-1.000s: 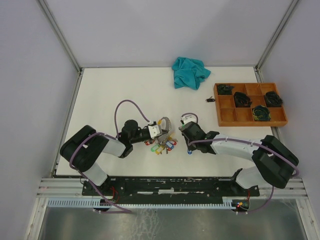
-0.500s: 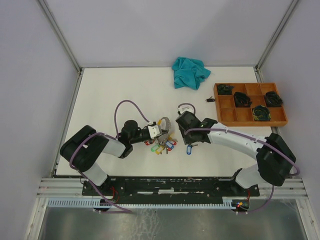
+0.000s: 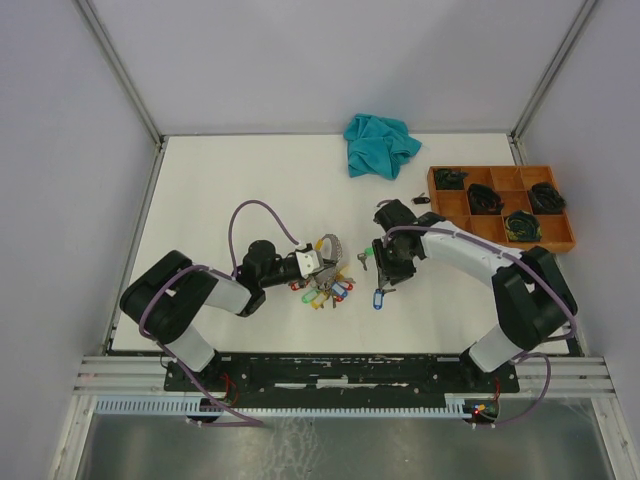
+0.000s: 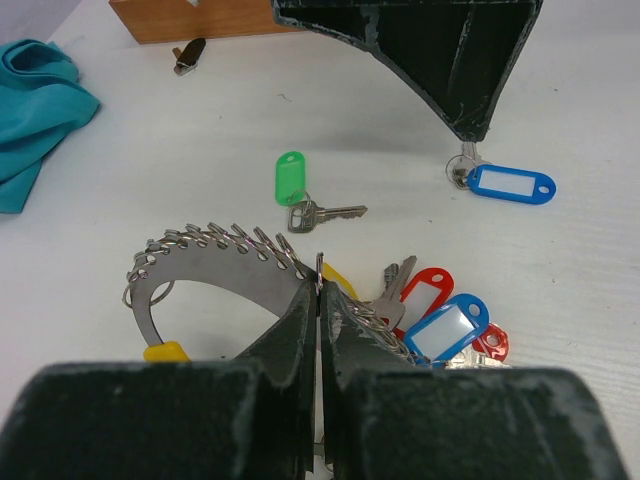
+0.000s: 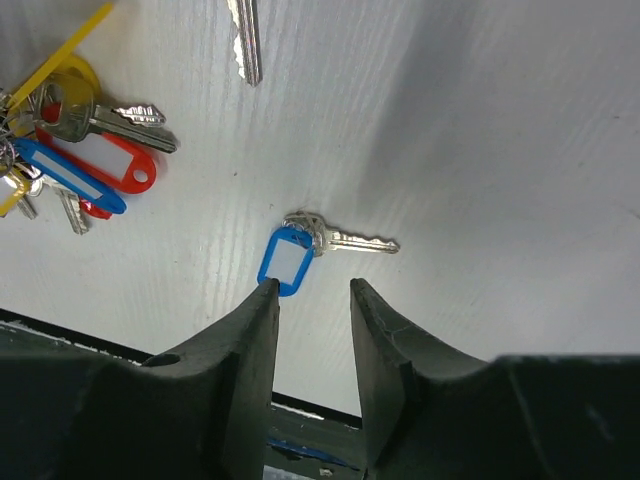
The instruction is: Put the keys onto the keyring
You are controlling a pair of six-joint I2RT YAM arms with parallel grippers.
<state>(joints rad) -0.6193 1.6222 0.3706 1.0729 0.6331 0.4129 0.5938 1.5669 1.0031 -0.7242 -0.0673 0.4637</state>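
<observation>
L fingers [image 4: 300,322] pressed together, clamped on the ring [image 4: 215,240] wire and holding it at mid tabletop [image 3: 250,180]. A bunch [image 4: 440,325] of keys w/ red, blue & yellow tags hangs off the ring beside that grip; looks already threaded.

R fingers [image 5: 262,310] apart, nothing btw them, hovering over the blue-tag key [image 5: 288,260]. That key lies flat & loose on the tabletop, clear of the ring, on the R-arm side of the bunch.

Key relation, R wrist view: the tag sits just off the tip of one finger, and the blade runs sideways across the gap toward the other. So the long axis is approx parallel to the line btw the two fingers. Judgement: a straight drop & close would squeeze it end to end, not across the flanks. Prob needs a wrist roll first, or a pinch on the tag alone.

The green-tag key [image 4: 292,180] is also loose, btw the ring and the R arm, touching neither.

R arm is nearer both loose keys. L is busy w/ the ring, so the pick falls to R.
</observation>
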